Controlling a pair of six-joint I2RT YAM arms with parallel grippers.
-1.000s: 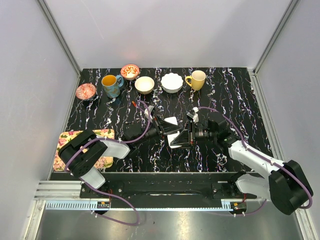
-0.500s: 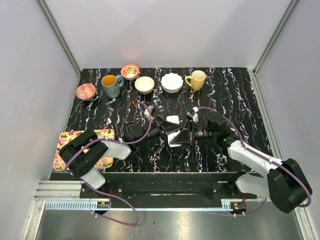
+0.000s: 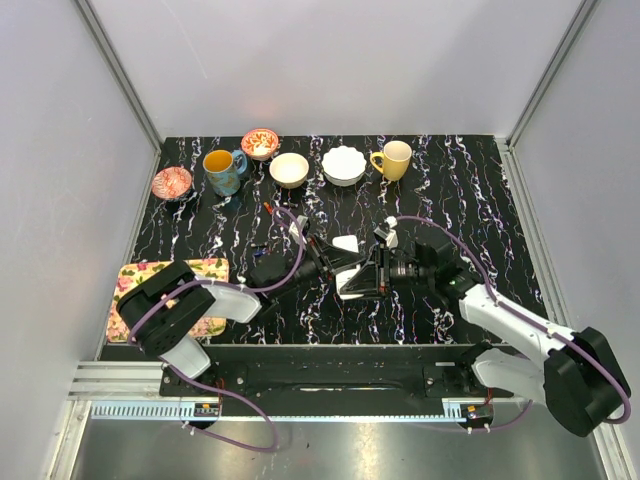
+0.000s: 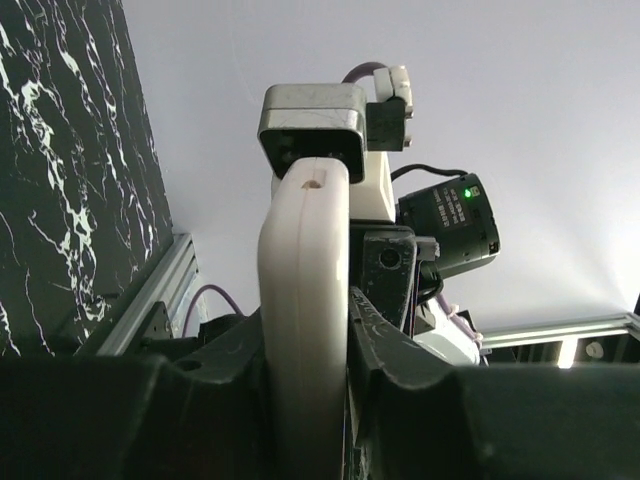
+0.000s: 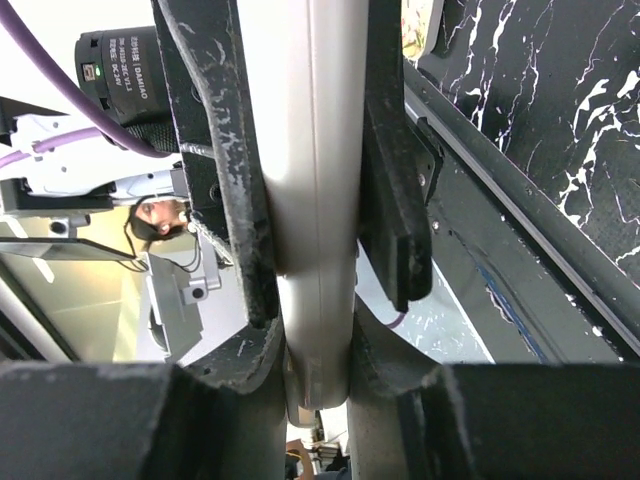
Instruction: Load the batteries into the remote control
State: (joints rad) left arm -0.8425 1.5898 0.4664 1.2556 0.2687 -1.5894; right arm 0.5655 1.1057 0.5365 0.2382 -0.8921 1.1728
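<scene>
Mid-table, both grippers meet on the remote. The left wrist view shows the left gripper closed tight on it, the slab seen edge-on. The right wrist view shows the right gripper clamped on the opposite end. From the top only white bits show between the fingers, seemingly lifted off the table.

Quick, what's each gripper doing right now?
Left gripper: closed on the remote control.
Right gripper: closed on the same remote control.
</scene>
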